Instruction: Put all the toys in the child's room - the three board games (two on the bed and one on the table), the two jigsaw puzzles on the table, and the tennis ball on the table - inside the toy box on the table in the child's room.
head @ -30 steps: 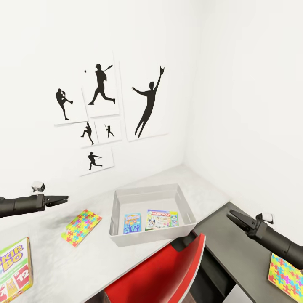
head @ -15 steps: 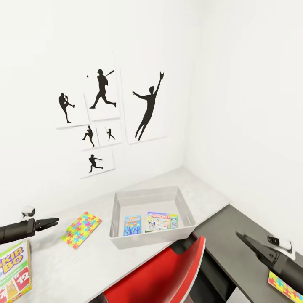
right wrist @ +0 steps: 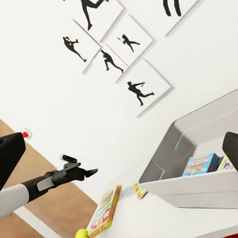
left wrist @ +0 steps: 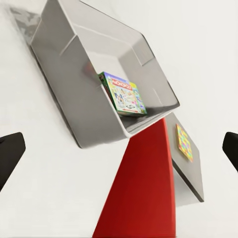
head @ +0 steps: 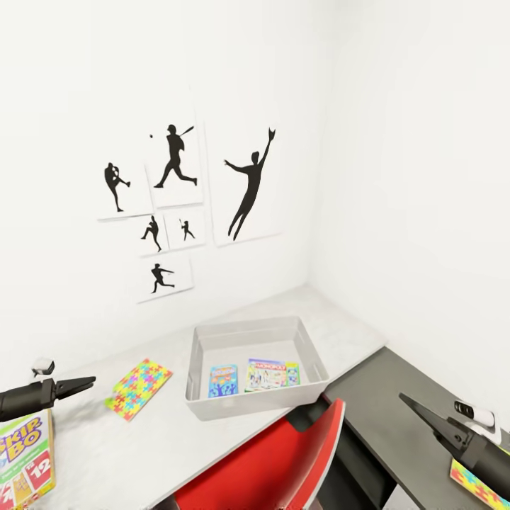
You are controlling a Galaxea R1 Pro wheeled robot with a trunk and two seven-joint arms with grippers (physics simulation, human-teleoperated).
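**Hazards ahead with four toys outside the toy box**

Both hands are seen spread open and empty. The left hand (head: 81, 385) is held above the left part of the tabletop (head: 177, 439). The right hand (head: 414, 407) is held over the lower dark side unit (head: 397, 425).

The toy box (head: 244, 330) stands near the tabletop's front edge, towards its right end. Two board games are already laid flat inside it, a light blue one (head: 223, 380) and a green-edged one (head: 273, 373). The SKIP BO box (head: 25, 460) lies well back from the front edge at the left end. One jigsaw puzzle (head: 138, 388) lies flat just beside the toy box, on its left. The other puzzle (head: 482, 485) rests on the side unit, beneath the right arm. A small yellow-green shape (right wrist: 82, 233) beside the SKIP BO box is taken to be the tennis ball, though it is cut off by the frame.

Several failures can be expected:

- **Flat toys:** the puzzles and the card box lie flush on their surfaces, so little purchase is offered to the fingers. A slab may be skidded along rather than lifted.
- **SKIP BO box:** if it is skidded, it could be pushed over the left edge to the floor.
- **Ball:** it is likely to be set rolling by any glancing touch.
- **Red chair (head: 276, 460):** it stands against the front edge before the toy box and could be struck by an arm brought across low.
- **Toy box:** it could be shoved by the same kind of sweep, or a toy could be caught on its rim if it is let go too soon.
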